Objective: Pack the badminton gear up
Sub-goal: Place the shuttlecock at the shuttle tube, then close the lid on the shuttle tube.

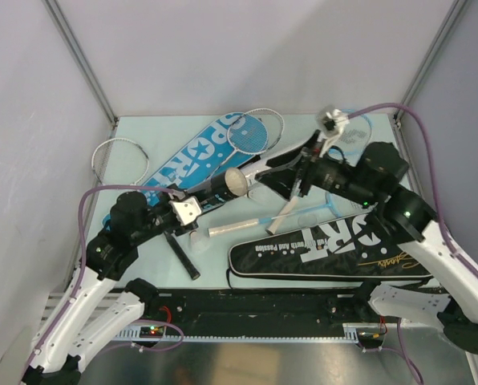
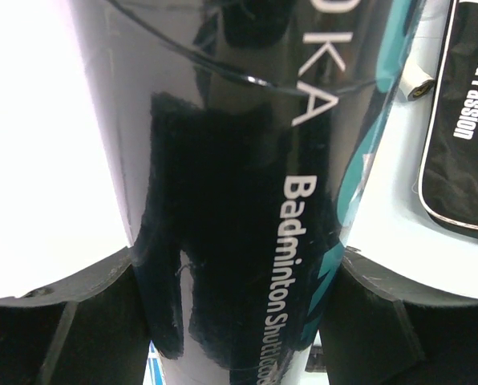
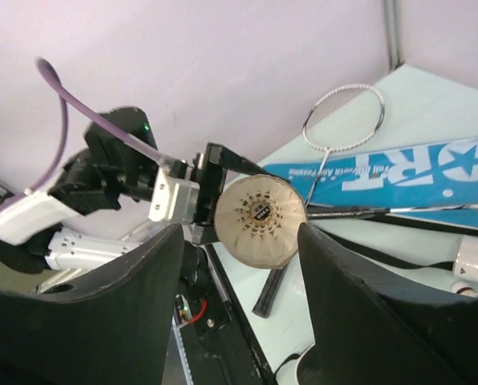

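"Right wrist view: where was the shuttlecock (image 3: 260, 220)?"

"Lodged at the mouth of the black tube (image 2: 223, 160). Right gripper (image 3: 241, 233) released, left gripper (image 2: 231, 305) clamping the tube. Barely seated, it could drop if the tube dipped."

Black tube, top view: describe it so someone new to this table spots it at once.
Start at the left arm, at the table's near left. Its jaws clamp the black tube, which slants away toward the table's middle. Unlike the flat blue cover beyond it and the flat black cover in front, it is round, with a cream open end.
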